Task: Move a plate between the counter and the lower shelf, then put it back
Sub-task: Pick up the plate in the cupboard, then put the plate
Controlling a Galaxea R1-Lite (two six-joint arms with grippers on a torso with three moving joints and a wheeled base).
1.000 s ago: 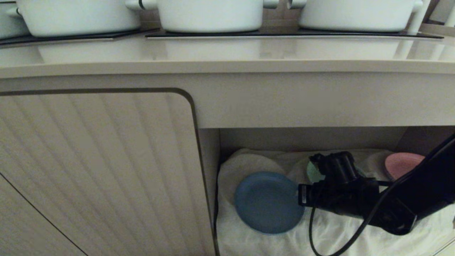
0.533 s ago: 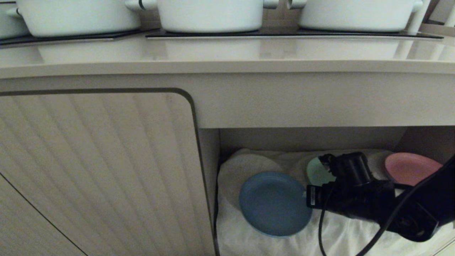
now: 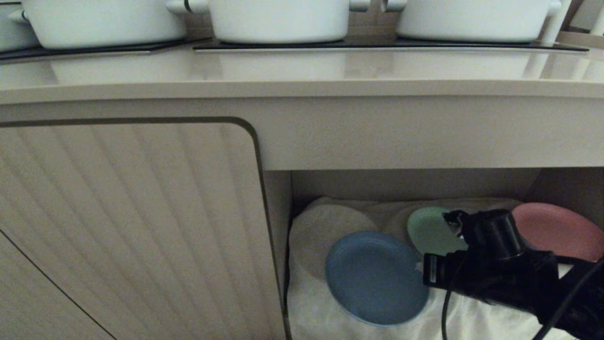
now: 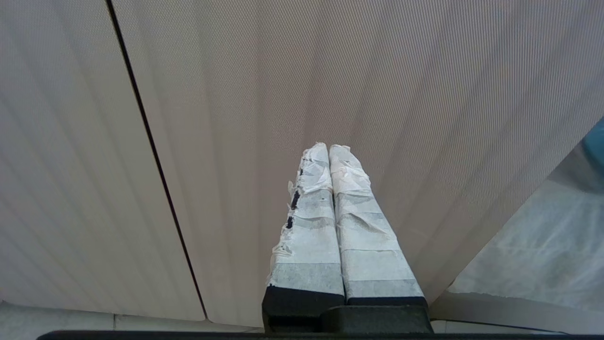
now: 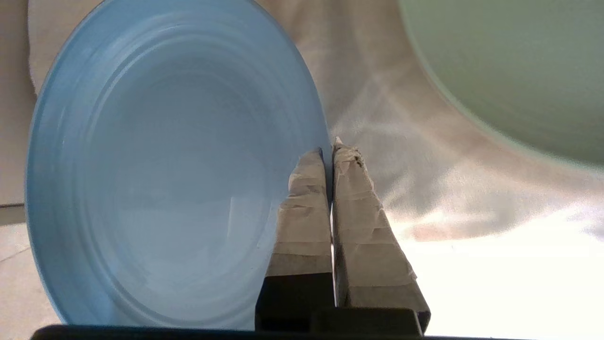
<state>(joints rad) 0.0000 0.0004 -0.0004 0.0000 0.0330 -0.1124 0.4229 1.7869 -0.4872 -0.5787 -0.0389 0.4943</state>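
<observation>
Clamped on the near right rim of the plate [image 3: 375, 277], the right gripper [image 3: 419, 268] sits low right in the head view, inside the lower shelf [image 3: 410, 184]. Left of it stands a ribbed cabinet door [image 3: 127, 226]. The blue plate is being lifted off the white cloth [image 3: 476, 321] and away from the shelf's left wall; right of it lie a green plate [image 3: 427, 231], then a pink plate [image 3: 559, 229] far right. Above, white pots [image 3: 278, 19] stand on the tabletop [image 3: 302, 71]. The left gripper [image 4: 329, 150], pressed closed and holding nothing, faces the door.
</observation>
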